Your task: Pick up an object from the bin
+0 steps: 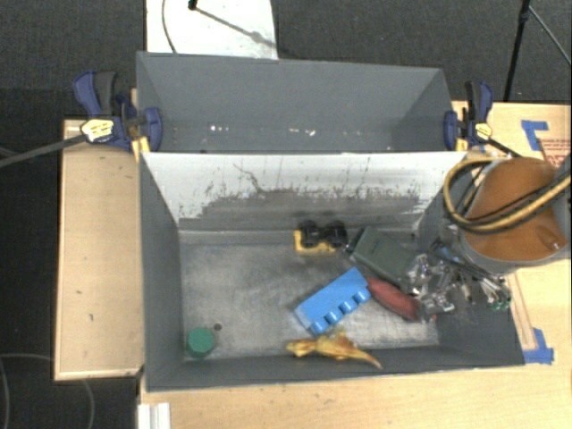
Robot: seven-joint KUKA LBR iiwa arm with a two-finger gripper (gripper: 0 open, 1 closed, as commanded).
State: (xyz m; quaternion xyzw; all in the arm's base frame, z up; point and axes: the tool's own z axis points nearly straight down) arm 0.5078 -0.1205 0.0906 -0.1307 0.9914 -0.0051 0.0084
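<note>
My end effector hangs low in the bin, a red oblong piece just beside it; spread or pressed together, I cannot tell. Likely the approach step: next, settle round that piece and close.

Grey metal bin that I work over. On its floor: green cylinder at the near left corner; yellow-and-black toy vehicle by the back wall; dark green box, red piece and blue toothed block right of centre; yellow animal figure at the near edge.
</note>
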